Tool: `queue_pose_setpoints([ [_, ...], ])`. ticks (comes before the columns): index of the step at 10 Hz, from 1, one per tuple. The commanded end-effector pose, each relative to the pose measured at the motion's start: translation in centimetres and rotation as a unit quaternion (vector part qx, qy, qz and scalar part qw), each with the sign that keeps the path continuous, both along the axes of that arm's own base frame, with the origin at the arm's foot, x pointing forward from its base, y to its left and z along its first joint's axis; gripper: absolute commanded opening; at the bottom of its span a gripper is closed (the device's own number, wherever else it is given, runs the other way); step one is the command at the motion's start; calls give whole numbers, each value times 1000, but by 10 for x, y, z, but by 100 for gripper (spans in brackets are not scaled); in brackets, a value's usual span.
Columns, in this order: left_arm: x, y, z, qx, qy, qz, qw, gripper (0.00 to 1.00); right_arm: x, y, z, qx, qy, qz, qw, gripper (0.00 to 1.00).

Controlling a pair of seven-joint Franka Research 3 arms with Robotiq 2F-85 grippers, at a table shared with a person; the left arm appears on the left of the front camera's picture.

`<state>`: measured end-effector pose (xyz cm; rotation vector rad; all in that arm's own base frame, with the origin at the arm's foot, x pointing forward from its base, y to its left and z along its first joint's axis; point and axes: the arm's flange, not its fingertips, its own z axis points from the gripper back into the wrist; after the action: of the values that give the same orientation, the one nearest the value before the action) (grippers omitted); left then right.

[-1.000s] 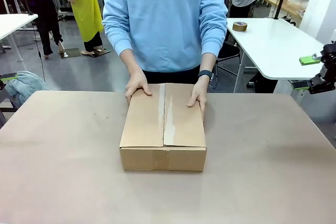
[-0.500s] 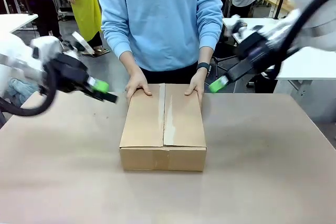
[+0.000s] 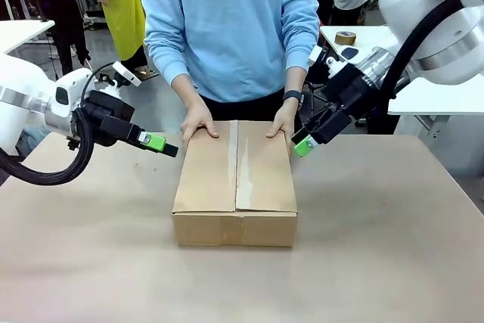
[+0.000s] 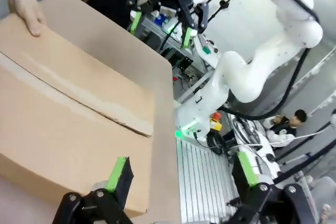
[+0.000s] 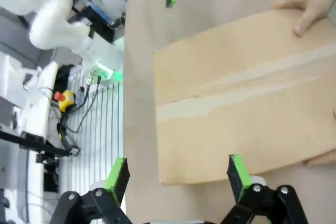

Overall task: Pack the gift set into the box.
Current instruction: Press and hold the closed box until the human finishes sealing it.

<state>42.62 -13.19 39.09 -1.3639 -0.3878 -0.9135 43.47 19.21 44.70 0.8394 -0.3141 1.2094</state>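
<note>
The brown cardboard box [image 3: 234,179] lies in the middle of the table with its top flaps folded shut. A person's hands [image 3: 198,122] rest on its far end. The gift set is out of view. My left gripper [image 3: 155,144] hovers open just left of the box's far left corner. My right gripper [image 3: 302,144] hovers open beside the far right corner, close to the person's other hand [image 3: 283,128]. The left wrist view has the box [image 4: 68,124] under my open left gripper [image 4: 182,171]. The right wrist view has the box [image 5: 236,108] ahead of my open right gripper [image 5: 176,173].
The person in a light blue sweatshirt [image 3: 231,28] stands at the far edge of the brown table [image 3: 378,247]. Behind at the right, a white table [image 3: 401,66] carries a roll of tape [image 3: 345,37].
Both arms have swung in from the sides. The right gripper has dropped to the box's far right corner and the left gripper now sits by the far left corner. The person's hands stay on the box.
</note>
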Motion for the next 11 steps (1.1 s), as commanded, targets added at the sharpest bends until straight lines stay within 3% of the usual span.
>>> queue_pose_setpoints([
  [1,15,-15,-16,-22,-150,6,988,100,21,44,-17,41,-157,88,983,100],
  [2,29,-29,-24,-84,-310,-9,947,100,26,57,-35,129,-240,139,952,100],
  [3,34,-34,-27,-129,-385,-18,914,100,29,63,-52,150,-283,126,939,100],
  [5,40,-44,-41,-142,-504,14,852,100,31,66,-73,225,-300,80,924,100],
  [6,40,-49,-52,-126,-513,-10,849,100,32,59,-84,240,-282,59,927,100],
  [9,49,-46,-81,-108,-457,-18,883,100,35,26,-108,226,-248,1,942,100],
  [11,53,-47,-93,-89,-422,-6,902,100,40,26,-127,181,-209,7,961,100],
])
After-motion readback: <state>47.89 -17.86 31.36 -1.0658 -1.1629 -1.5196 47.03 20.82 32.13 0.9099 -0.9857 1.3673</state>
